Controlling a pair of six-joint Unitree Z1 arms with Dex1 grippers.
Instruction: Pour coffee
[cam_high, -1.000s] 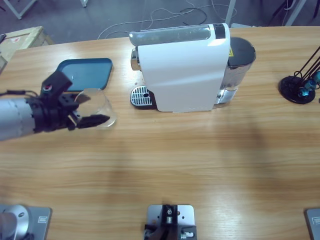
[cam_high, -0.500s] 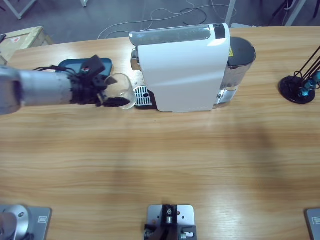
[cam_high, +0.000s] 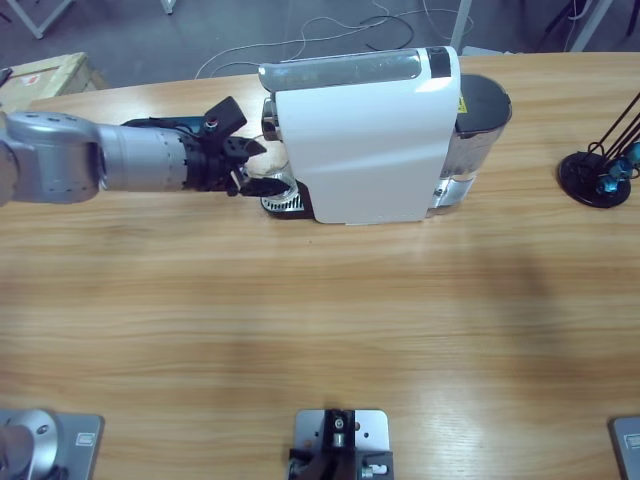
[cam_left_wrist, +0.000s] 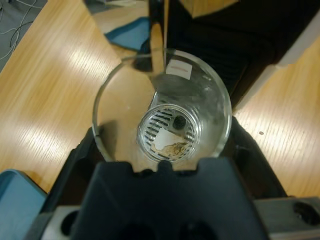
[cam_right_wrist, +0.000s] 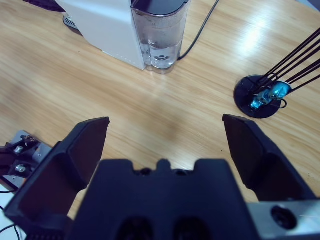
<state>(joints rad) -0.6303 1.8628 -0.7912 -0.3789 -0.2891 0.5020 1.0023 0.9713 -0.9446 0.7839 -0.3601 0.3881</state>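
Left wrist view: a glass (cam_left_wrist: 162, 107) holding a trace of coffee (cam_left_wrist: 172, 148) is being pinched by the left end effector (cam_left_wrist: 162, 167) over the machine's (cam_high: 365, 135) drip grate (cam_high: 282, 200), where a tilted release is risking a spill, the right end effector (cam_right_wrist: 165, 137) being held spread.

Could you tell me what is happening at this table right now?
The left gripper holds a clear glass over the drip grate of the white coffee machine. Only a trace of brown coffee lies in the glass bottom. The right gripper hangs open above the table, holding nothing.
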